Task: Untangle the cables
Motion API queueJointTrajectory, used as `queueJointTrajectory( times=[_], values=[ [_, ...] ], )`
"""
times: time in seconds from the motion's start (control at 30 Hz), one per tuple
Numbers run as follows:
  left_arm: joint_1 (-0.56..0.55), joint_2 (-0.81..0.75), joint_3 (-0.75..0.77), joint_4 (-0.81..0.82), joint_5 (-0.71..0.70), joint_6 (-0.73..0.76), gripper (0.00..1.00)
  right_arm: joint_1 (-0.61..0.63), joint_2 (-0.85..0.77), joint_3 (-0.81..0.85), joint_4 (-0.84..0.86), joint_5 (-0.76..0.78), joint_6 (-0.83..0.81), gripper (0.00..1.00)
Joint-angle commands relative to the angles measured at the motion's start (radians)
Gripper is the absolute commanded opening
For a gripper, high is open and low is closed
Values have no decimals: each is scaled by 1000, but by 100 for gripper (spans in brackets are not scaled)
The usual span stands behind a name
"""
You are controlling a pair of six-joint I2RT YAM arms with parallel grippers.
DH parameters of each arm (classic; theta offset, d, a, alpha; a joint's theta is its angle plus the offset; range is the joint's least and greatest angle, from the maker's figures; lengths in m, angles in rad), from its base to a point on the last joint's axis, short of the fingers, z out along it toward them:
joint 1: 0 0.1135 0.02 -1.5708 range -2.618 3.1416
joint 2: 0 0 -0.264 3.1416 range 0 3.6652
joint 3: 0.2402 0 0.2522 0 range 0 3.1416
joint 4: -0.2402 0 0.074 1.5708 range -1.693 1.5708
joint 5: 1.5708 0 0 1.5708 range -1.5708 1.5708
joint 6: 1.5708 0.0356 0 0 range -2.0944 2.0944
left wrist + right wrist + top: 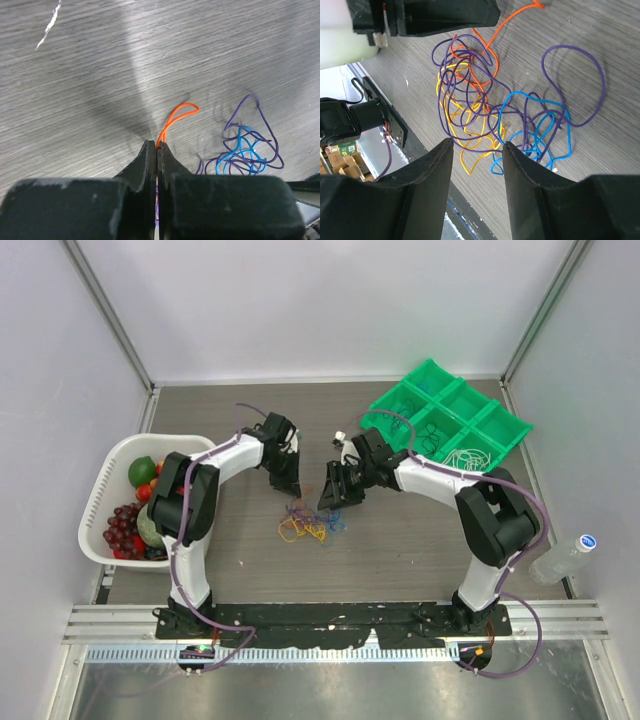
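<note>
Orange cable (177,114): one strand; its looped end lay on the table just past the left fingertips, and the rest ran back into the heap.
Left gripper (156,148): one of two; its jaws were pressed together on the Orange cable, low over the wood at the far side of the heap.
Right gripper (477,145): the second; its jaws stood half open with nothing between them, above the right side of the heap.
Cables (305,525): one tangled heap near the middle of the table, a little closer to the near edge, in four colours.
Purple cables (572,47): many crossing loops, one large loop flung out to the side; the number of strands could not be told.
Yellow cables (439,92): woven through the purple on the left arm's side; number not clear.
Blue cables (520,94): a few loops on the right arm's side; number not clear.
Table (420,540): one grey wood-grain surface.
Green tray (432,366): one, with six compartments, at the far right corner.
White cables (470,455): one loose bundle in a tray compartment toward the near edge.
Basket (120,452): one, white, against the left edge, holding fruit.
Bottle (565,558): one, clear plastic, standing by the right edge.
</note>
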Motion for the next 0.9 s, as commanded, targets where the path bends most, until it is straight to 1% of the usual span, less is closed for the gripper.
queueJointTrajectory(
  times=[0.0, 0.17, 0.3, 0.47, 0.57, 0.77, 0.87],
  values=[
    [-3, -114, 32, -16, -27, 31, 0, 17, 42, 68, -4, 10, -7, 49],
    [-4, -295, 55, -79, -33, -23, 0, 29, 117, 100, -53, 97, 10, 49],
    [-6, -459, 85, -81, -36, -81, 0, 29, 153, 121, -79, 134, -10, 47],
    [-6, -626, 197, -79, -76, -109, 0, 29, 202, 128, -95, 134, 4, 42],
    [-6, -713, 274, -26, -89, -123, 0, 27, 207, 141, -104, 148, -2, 41],
    [-6, -810, 412, 149, -54, -89, 0, 26, 227, 151, -119, 144, 0, 39],
    [-6, -801, 477, 157, -48, -89, 0, 24, 205, 167, -142, 145, -25, 40]
  ],
)
